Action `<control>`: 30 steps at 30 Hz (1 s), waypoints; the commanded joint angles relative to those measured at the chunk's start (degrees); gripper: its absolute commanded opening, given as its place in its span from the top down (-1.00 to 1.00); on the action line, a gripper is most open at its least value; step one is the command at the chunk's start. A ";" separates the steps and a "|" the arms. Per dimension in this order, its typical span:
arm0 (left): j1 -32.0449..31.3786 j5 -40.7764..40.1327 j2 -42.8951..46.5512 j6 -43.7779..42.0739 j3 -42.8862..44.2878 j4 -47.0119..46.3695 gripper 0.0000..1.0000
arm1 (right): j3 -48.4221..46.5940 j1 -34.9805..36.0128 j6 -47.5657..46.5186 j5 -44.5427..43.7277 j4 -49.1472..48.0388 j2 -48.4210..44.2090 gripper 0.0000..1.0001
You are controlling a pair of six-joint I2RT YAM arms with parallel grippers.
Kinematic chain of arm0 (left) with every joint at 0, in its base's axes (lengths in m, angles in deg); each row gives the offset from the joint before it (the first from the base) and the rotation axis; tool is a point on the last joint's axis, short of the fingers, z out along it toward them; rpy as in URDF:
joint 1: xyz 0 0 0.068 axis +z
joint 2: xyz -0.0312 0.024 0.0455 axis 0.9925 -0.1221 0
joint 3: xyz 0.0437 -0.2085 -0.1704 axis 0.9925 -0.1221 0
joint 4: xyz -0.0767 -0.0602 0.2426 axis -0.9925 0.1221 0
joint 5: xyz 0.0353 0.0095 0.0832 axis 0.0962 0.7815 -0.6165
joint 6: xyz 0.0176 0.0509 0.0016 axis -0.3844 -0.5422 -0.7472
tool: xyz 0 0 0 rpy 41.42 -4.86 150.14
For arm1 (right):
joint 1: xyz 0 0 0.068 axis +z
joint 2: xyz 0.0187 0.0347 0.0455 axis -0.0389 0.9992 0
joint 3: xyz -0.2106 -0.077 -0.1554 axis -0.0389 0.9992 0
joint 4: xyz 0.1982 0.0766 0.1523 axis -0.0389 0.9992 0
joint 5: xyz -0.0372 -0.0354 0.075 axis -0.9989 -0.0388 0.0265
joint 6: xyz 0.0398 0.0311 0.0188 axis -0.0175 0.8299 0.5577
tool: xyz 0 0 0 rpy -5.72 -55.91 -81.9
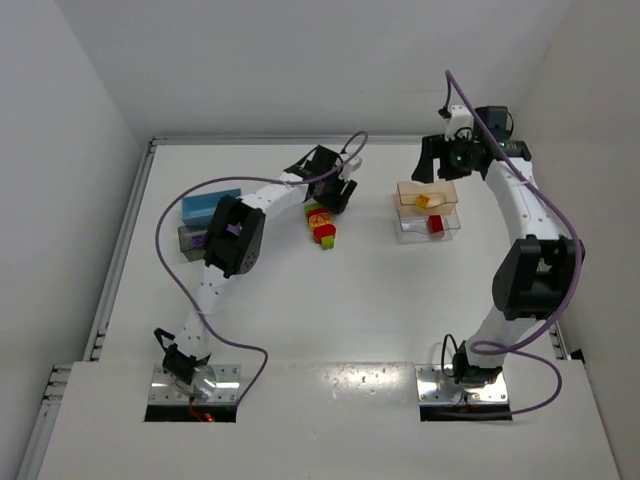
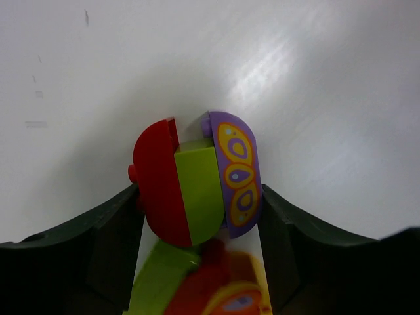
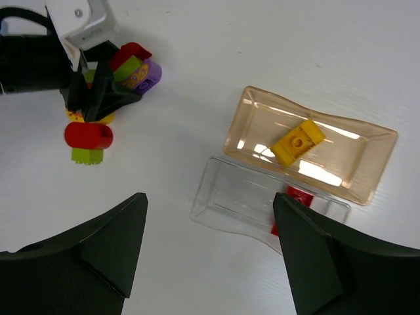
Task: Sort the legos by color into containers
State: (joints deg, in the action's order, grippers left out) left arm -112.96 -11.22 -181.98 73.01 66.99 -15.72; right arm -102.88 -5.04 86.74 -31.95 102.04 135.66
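Far left of the table (image 1: 300, 320) there's a dark grey tub (image 1: 188, 238) with a blue tub (image 1: 208, 205) right behind it. The left arm covers some of it, so I can't tell what's in it.

Moving right, the left gripper (image 2: 200, 193) is down at the table. Its fingers are pressed against both sides of a stack (image 2: 197, 180) of three legos: a red block (image 2: 157, 190), a lime green block (image 2: 200, 190) and a purple block (image 2: 239, 170) with yellow and orange ovals printed on it. So it has that stack pinched, red on one finger and purple on the other.

Just beside it is a loose clump (image 1: 324, 232) lying on the table. It's a red roundish piece on a lime green one with a bit of yellow, and the gripper partly hides it, so no firm count there.

Further right there are two more tubs touching each other:
- an amber-tinted tub (image 3: 262, 125) with exactly one yellow lego (image 3: 298, 141) in it
- a clear tub (image 3: 230, 193) with one red lego (image 3: 295, 197), half hidden behind a finger in the right wrist view

The right gripper (image 3: 210, 199) hangs above those two tubs with its fingers spread wide and nothing between them.

That makes two tubs on the right, plus the grey one and the blue one on the left.
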 commanded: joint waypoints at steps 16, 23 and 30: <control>3.26 12.88 66.35 -5.45 -58.63 -16.84 0.47 | -12.53 13.96 10.20 43.87 4.18 17.98 -0.58; 3.26 9.80 69.70 -3.17 -59.26 -14.65 0.47 | -14.03 18.80 9.68 51.01 -0.03 17.11 -0.58; 3.26 8.75 67.95 -3.17 -58.21 -15.26 0.47 | -8.49 22.49 9.67 48.02 -3.65 12.45 -0.61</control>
State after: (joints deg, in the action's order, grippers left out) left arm -109.84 -2.15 -113.61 69.65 7.63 -28.77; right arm -111.86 16.38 96.92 14.98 101.21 151.62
